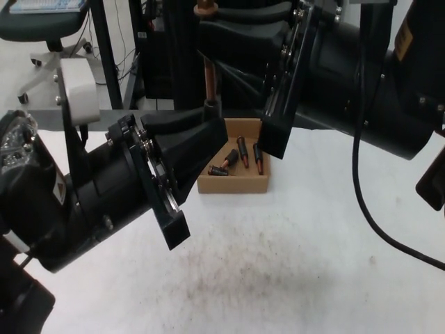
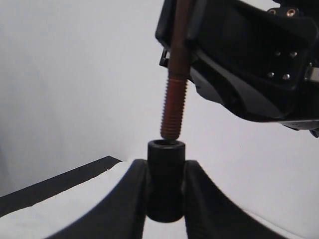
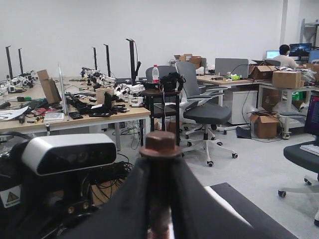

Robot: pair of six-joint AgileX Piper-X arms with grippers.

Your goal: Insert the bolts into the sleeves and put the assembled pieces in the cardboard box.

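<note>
My left gripper [image 2: 166, 172] is shut on a black sleeve [image 2: 166, 149] that stands upright with its open mouth up. A copper bolt [image 2: 173, 112] hangs straight above it, and its threaded tip just touches the sleeve's mouth. My right gripper [image 3: 160, 167] is shut on the bolt's shank just under the head [image 3: 160, 143]. In the high view the bolt [image 1: 211, 76] stands upright behind the cardboard box [image 1: 233, 185], between the two arms. Several assembled pieces [image 1: 242, 153] lie in the box.
The bench top [image 1: 292, 257] is white, with a faint reddish smudge in front of the box. The left arm's white wrist camera [image 3: 70, 152] sits off to the left of the right gripper. Behind the bench stand a black frame post [image 1: 104, 49], desks and office chairs [image 3: 207, 112].
</note>
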